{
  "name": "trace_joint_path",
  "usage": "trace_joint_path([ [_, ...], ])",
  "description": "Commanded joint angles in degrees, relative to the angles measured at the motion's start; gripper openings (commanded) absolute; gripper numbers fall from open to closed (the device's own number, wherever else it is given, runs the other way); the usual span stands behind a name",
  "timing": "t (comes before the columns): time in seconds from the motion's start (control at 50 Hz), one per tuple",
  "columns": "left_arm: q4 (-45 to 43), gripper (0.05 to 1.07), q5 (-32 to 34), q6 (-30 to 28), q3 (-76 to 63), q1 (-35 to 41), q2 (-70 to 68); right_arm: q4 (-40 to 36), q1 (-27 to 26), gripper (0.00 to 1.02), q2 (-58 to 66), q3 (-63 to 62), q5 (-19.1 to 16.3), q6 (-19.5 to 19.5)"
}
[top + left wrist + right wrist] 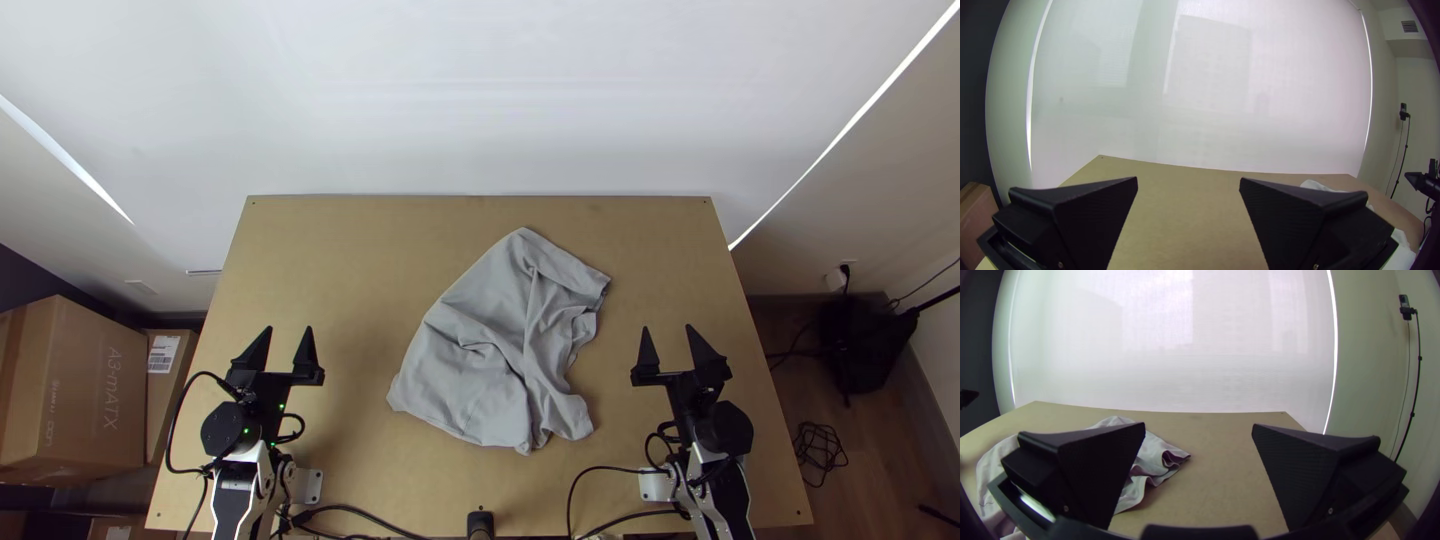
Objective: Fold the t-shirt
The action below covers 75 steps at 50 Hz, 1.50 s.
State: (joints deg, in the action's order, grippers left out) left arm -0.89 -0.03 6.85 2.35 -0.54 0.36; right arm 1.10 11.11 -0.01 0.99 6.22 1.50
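— Logging positions first. Where does the t-shirt (475,350) lie from the jaws?

— Between the two pairs, about mid-surface (320,240), slightly to the right. I read the left gripper (289,328) and right gripper (667,328) as one on each side, both apart from the cloth.

— State of the jaws?

— Spread on both, nothing pinched.

— Nearer side?

— Right. Its gap to the ruffled edge (583,325) looks narrower than the left's gap to the smooth side. Note: both pairs point toward the far end of the surface, so I judge each must swing inward before closing on anything.

— Long axis?

— Near to far, with the far corner (522,240) leaning right. Near left corner (402,392) lies fairly flat; the right half is bunched in ridges. Partly spread, no tidy fold. Working estimate: task at its start, flattening comes first.

— Room for moving?

— More bare wood on the left than on the right. A strip lies beyond the far corner too, enough to pull into, I think. Near side, a cable (600,467) loops below the hem.

— Risk?

— Pinching two layers at the ruffles and dragging the whole piece. I would try a single edge there, lightly.
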Motion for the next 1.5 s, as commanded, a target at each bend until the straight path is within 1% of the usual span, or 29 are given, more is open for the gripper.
trace_joint_path([
  [0.0, 1.5, 1.03, 0.6, 0.1, -2.1, -0.4, -0.4, -0.5, 0.0, 0.98, -0.2, -0.6, 0.4, 0.6],
  [0.98, 1.5, 1.03, 0.6, 0.1, -2.2, -0.4, -0.4, -0.5, 0.0, 0.99, -0.2, -0.6, 0.4, 0.6],
  [1.04, 1.5, 1.03, 0.6, 0.1, -2.2, -0.4, -0.4, -0.5, 0.1, 0.98, -0.2, -0.6, 0.3, 1.1],
  [1.1, 1.5, 1.03, 0.6, 0.1, -2.2, -0.4, -0.4, -0.6, 2.2, 0.99, -0.2, -0.6, -0.2, 2.0],
  [1.24, 1.7, 1.03, 0.6, 0.4, -2.1, 0.4, -0.4, -0.6, 9.2, 0.99, -0.2, -0.6, -0.2, 2.1],
  [1.34, 1.5, 1.03, 0.6, 0.4, -2.1, -2.7, -0.4, -1.1, 8.9, 0.98, -0.2, -0.6, -1.6, 2.0],
  [1.44, 1.6, 1.03, 0.4, 0.4, -2.1, -3.0, -0.5, -2.2, 9.5, 0.99, -0.1, -0.6, -4.2, 2.0],
  [1.48, 1.6, 1.03, 0.3, -0.1, -2.1, -3.5, -0.4, -2.2, 10.2, 0.98, 0.0, -0.5, -4.4, 2.1],
])
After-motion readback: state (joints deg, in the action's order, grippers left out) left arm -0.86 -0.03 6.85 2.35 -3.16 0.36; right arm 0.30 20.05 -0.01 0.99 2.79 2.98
